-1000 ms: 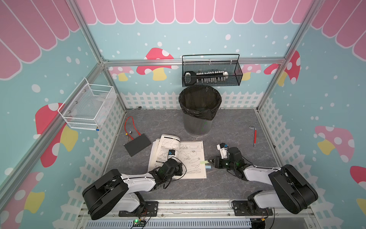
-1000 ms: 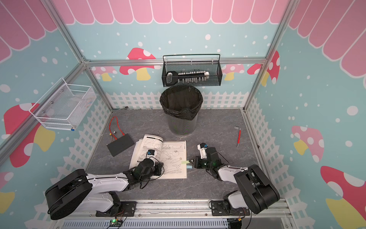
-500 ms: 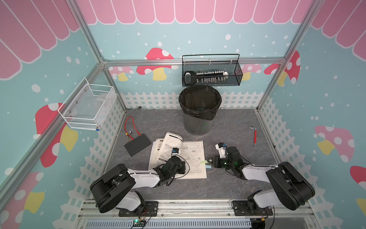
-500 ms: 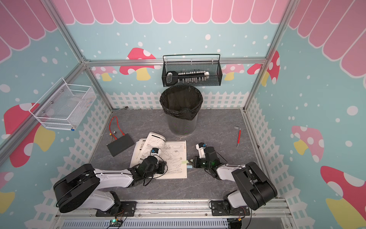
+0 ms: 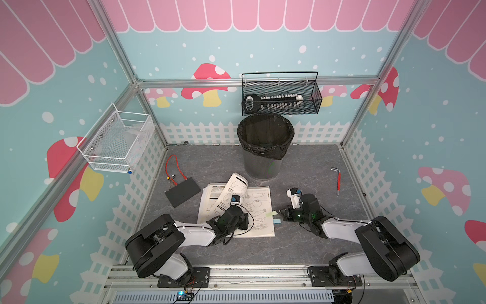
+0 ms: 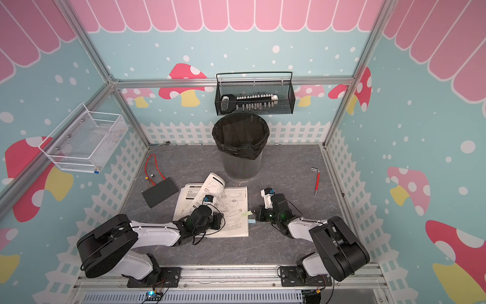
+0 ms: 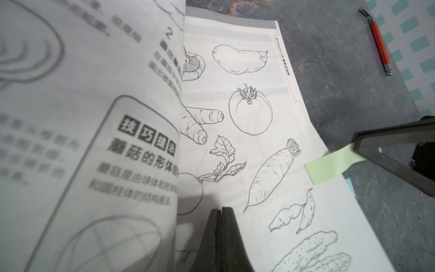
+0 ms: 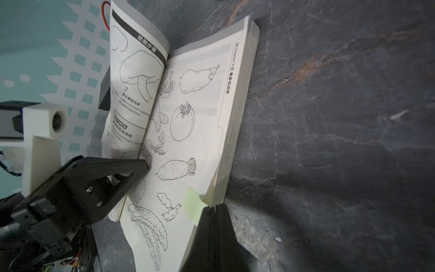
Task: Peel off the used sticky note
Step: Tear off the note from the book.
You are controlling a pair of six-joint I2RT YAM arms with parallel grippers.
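Reaching further over the book (image 5: 259, 202) than a second ago, the left gripper (image 7: 221, 209) rests its closed, empty fingers on the vegetable page (image 7: 219, 94) — a left-hand leaf has curled up. At that page's outer edge sits the green sticky note (image 7: 329, 166), its free end pinched by the right gripper (image 8: 215, 206) — newly closed.

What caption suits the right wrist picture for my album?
Right gripper pinches the green sticky note at the open book edge; left gripper, shut, rests on the page.
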